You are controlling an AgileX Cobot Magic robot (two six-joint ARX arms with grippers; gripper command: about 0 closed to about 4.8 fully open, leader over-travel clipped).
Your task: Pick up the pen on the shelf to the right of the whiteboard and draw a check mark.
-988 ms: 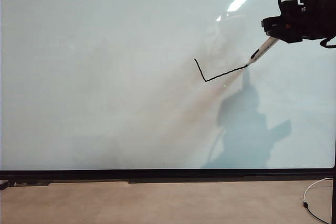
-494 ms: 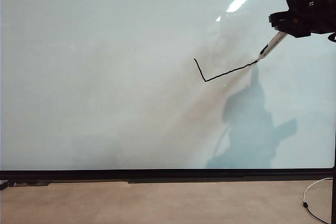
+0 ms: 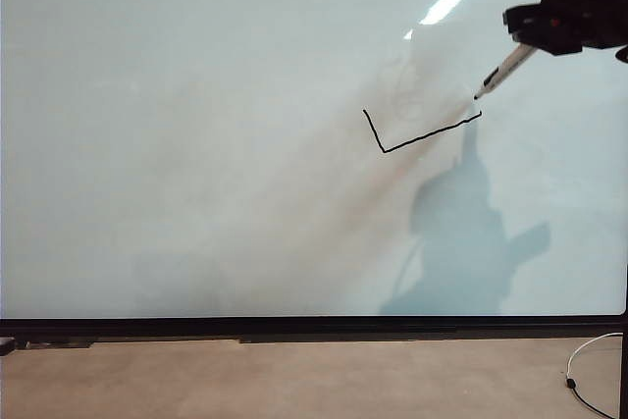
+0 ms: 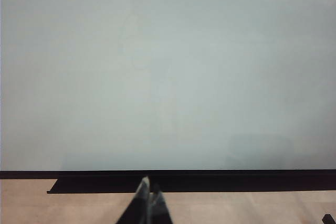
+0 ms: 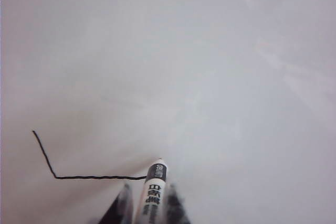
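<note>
Above the check mark (image 3: 422, 131) on the whiteboard (image 3: 196, 144), the right tool (image 3: 535, 41) grips the pen (image 3: 498, 73); the left tool (image 4: 148, 190) rests closed.

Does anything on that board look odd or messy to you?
Only a little. The whiteboard has faint smudges, and the check mark looks wide and wobbly. The right gripper grips the pen; the left gripper sits shut, low.

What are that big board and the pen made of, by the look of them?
The whiteboard looks like a glossy coated panel, perhaps enamel or melamine: it mirrors ceiling lights and holds smudges. Its thin black frame could be metal or plastic. The pen, held in the right pincer, seems smooth white plastic with printed lettering. The left pincer sits shut below the board.
</note>
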